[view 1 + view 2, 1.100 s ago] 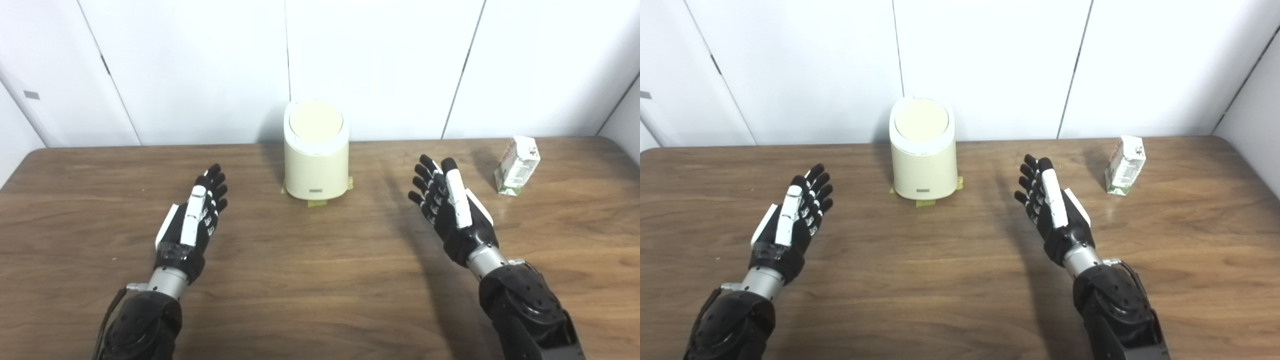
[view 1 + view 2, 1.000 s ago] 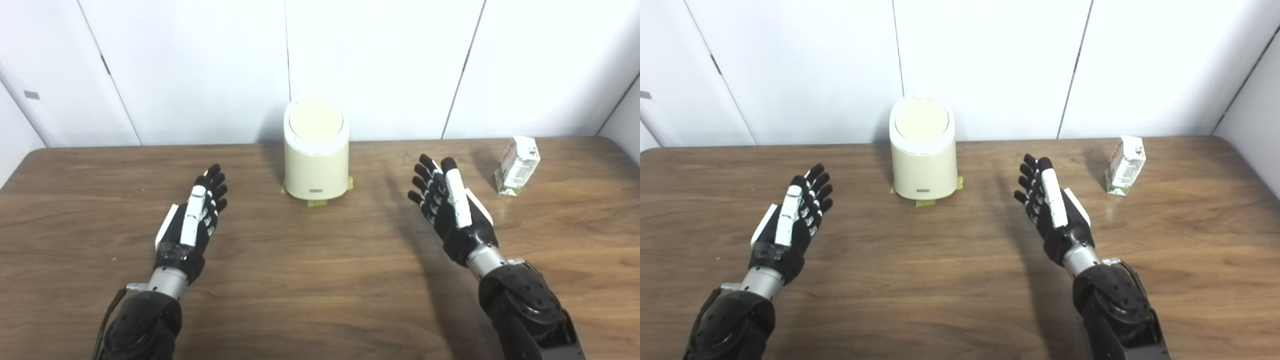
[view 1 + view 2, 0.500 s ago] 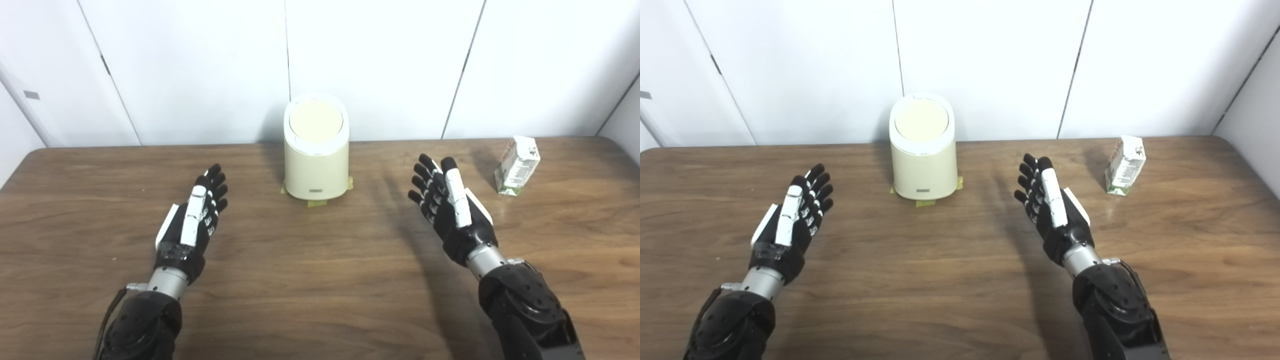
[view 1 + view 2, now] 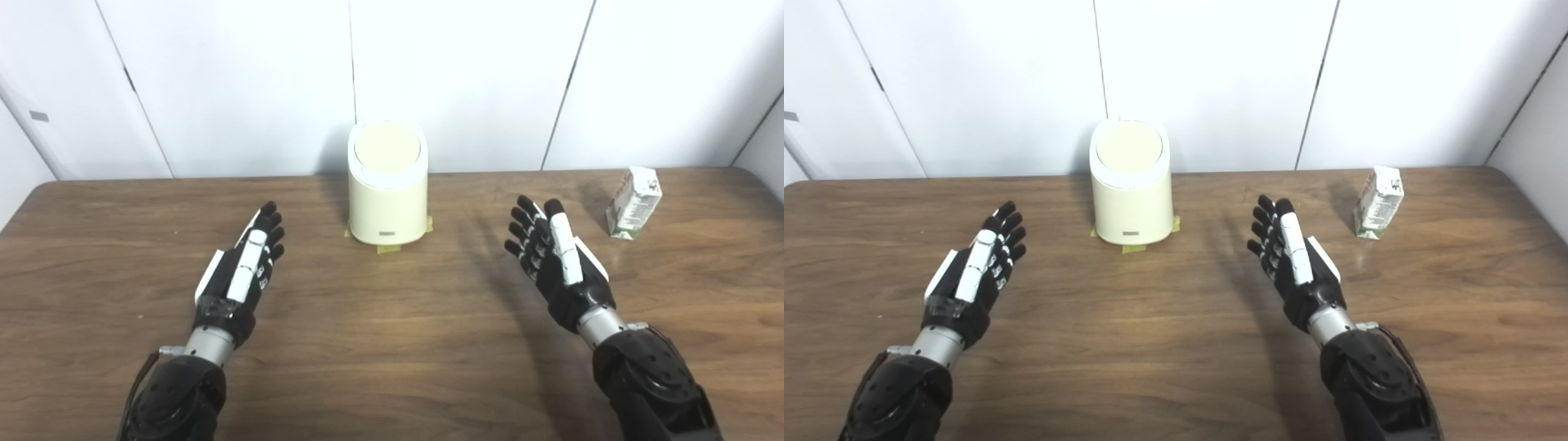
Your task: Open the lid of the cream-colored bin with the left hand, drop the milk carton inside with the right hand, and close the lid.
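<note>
Trouble could start at the bin [image 4: 387, 184] by the table's [image 4: 367, 343] back edge — lid [image 4: 387, 147] shut. Your left hand [image 4: 242, 269] and right hand [image 4: 554, 260] are spread, holding nothing. Push hard and the bin may tip. The milk carton [image 4: 634, 202] near the back right corner could fall — it's light.

Brown wood-grain counter [image 4: 380, 331], rounded far corners, fills the lower part of both views. Behind it a wall of white panels [image 4: 465, 79] split by thin dark vertical seams. Small grey tag [image 4: 38, 116] on the left panel. Even, soft light; faint shadows fall on the counter surface.
</note>
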